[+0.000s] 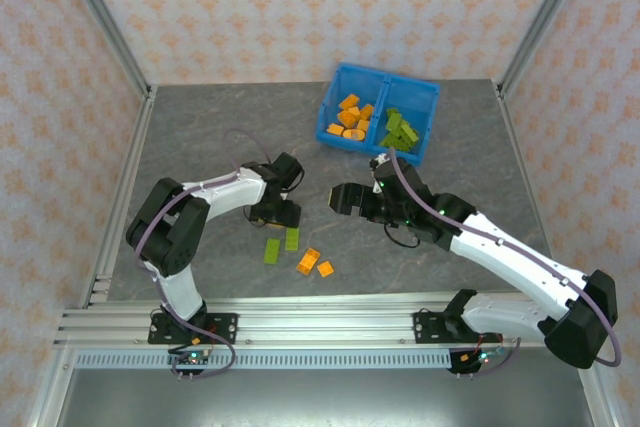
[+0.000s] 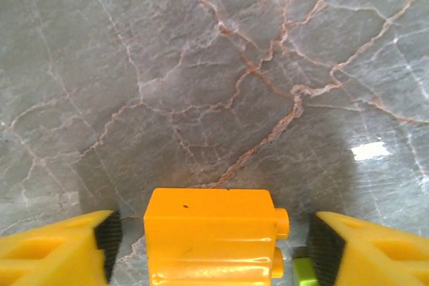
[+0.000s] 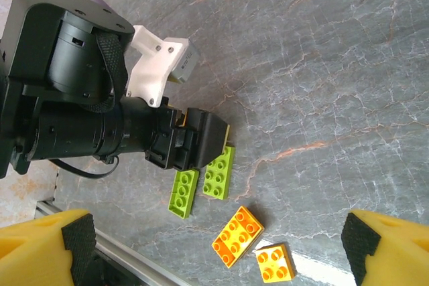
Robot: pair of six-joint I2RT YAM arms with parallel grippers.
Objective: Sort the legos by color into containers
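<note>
**A:** Start at the near edge. What lies loose on the bench (image 1: 200, 147)?

**B:** Overhead, four legos sit in a short row just beyond the rail (image 1: 300, 322). A larger orange lego (image 1: 309, 260) has a small orange lego (image 1: 325, 268) just beside it. To their left, a first green lego (image 1: 272, 249) and a second green lego (image 1: 292, 238) lie side by side.

**A:** What does the right wrist camera add?

**B:** The studs on their tops, and the left arm (image 3: 80, 118) seen side-on. Its black tip hangs over the second green lego and covers one end of it.

**A:** And the left claw (image 1: 277, 213) itself?

**B:** From overhead, its body covers whatever is beneath it, but its own camera shows that. A boxy orange lego (image 2: 214, 239) sits between the two yellow fingers (image 2: 53, 252), studs pointing at the right-hand one. A strip of bench shows on each side between the brick and the black pads (image 2: 108, 236). So the claw stands partly open around the brick, not pressing on it. Whether the brick rests on the bench I cannot tell. A green sliver (image 2: 305, 274) shows low by the right-hand pad.

**A:** The right claw (image 1: 340, 199)?

**B:** Spread wide with nothing between its fingers. It hovers a little beyond the loose legos, facing the left claw.

**A:** And farthest back?

**B:** The blue bin (image 1: 330, 102). Its left compartment (image 1: 362, 85) holds a heap of orange legos (image 1: 350, 115). Its right compartment (image 1: 418, 97) holds a heap of green legos (image 1: 400, 130).
</note>
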